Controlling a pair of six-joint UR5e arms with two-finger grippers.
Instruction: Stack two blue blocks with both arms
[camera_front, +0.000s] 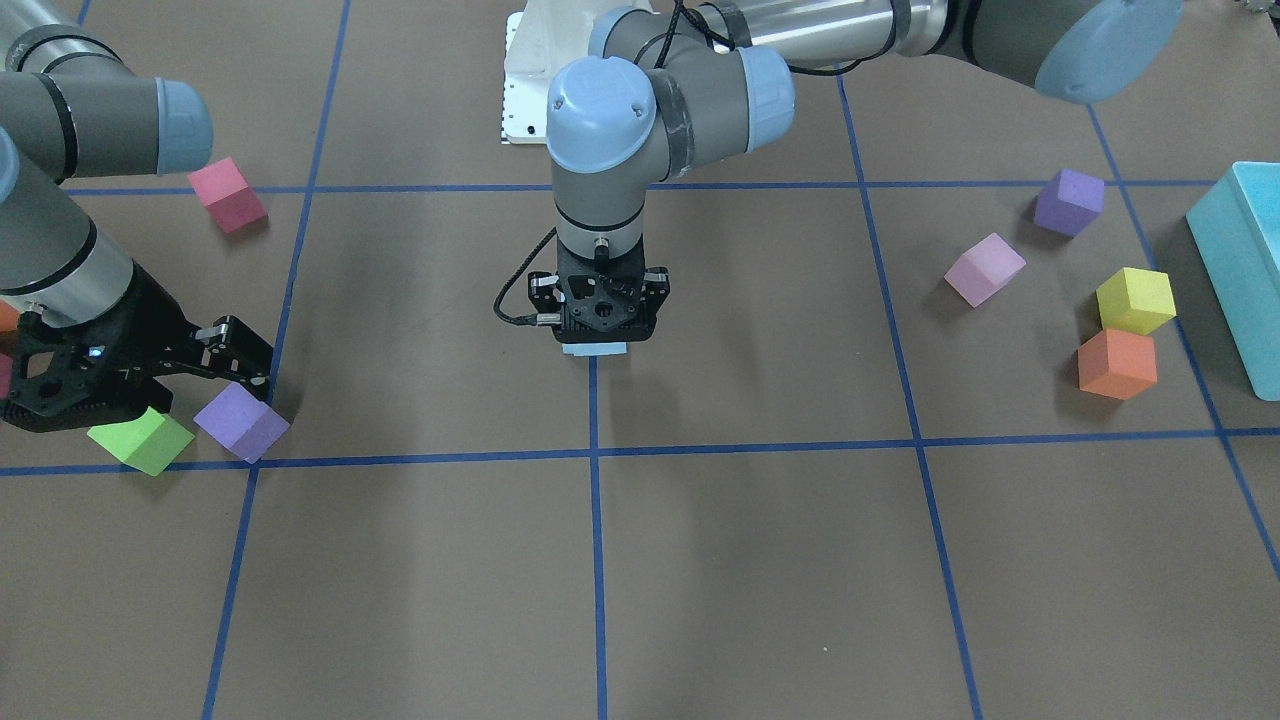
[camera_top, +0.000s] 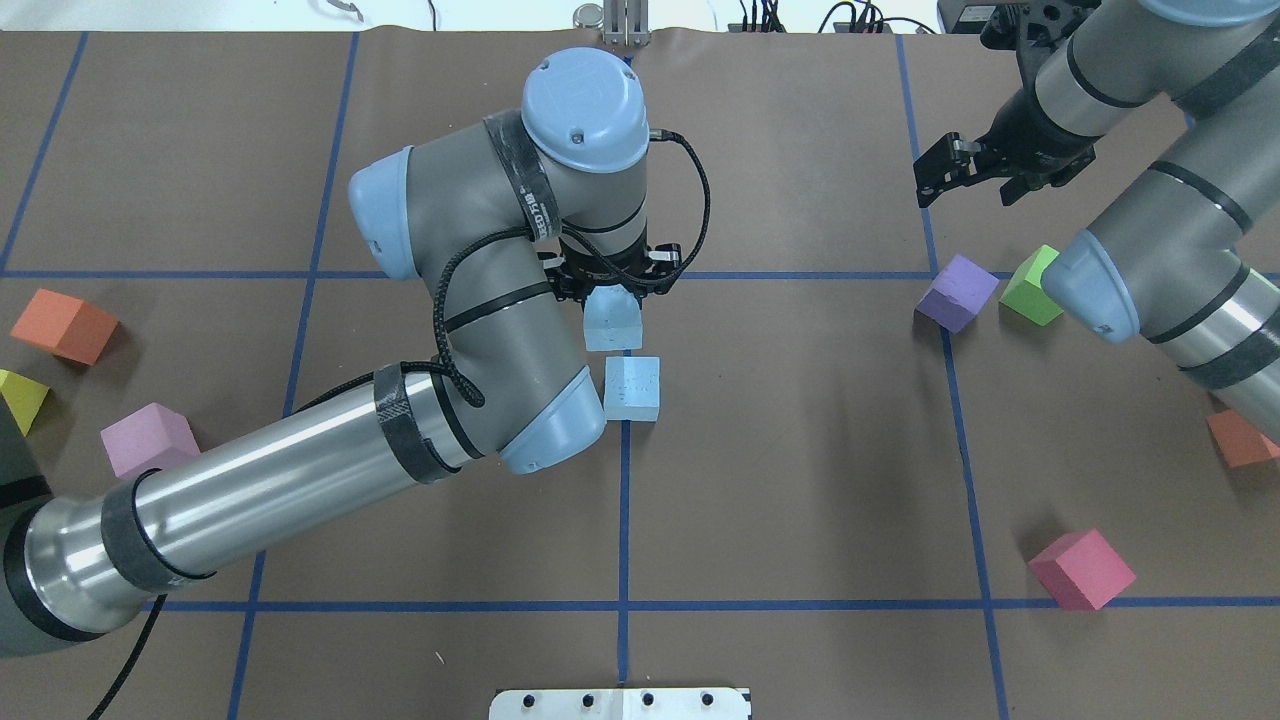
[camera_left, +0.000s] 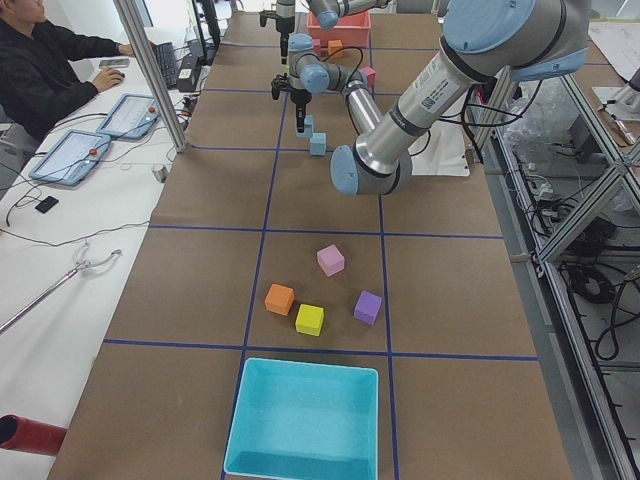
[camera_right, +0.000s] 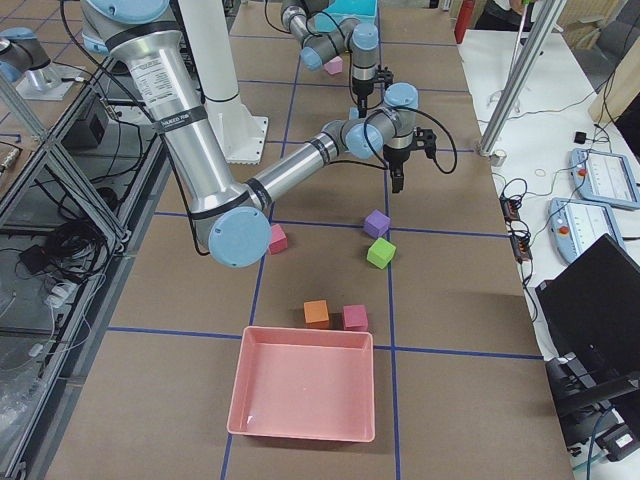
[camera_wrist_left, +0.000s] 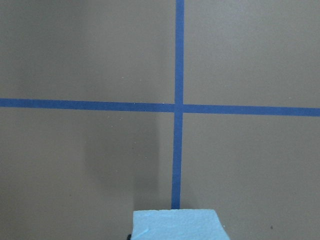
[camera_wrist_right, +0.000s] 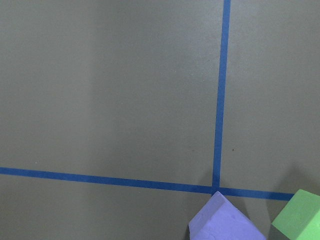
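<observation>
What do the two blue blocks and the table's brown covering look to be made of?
The gripped blue block and the loose blue block are probably foam: matte, pale, slightly grainy faces with soft edges and no shine. The table covering looks like brown kraft paper, flat and matte with no glare. Its grid lines appear to be blue tape.

Two arms, the left arm (camera_top: 300, 480) and the right arm (camera_top: 1180, 250). Two blue blocks (camera_top: 610, 322) (camera_top: 632, 388). Two purple cubes (camera_front: 1068, 200) (camera_front: 240, 420), two orange cubes (camera_top: 65, 325) (camera_top: 1240, 438), two magenta cubes (camera_right: 277, 238) (camera_right: 355, 317). One lilac cube (camera_front: 985, 268), one yellow cube (camera_front: 1135, 300), one green cube (camera_front: 145, 440). Two bins: one teal bin (camera_left: 300, 470), one pink bin (camera_right: 300, 432).
</observation>
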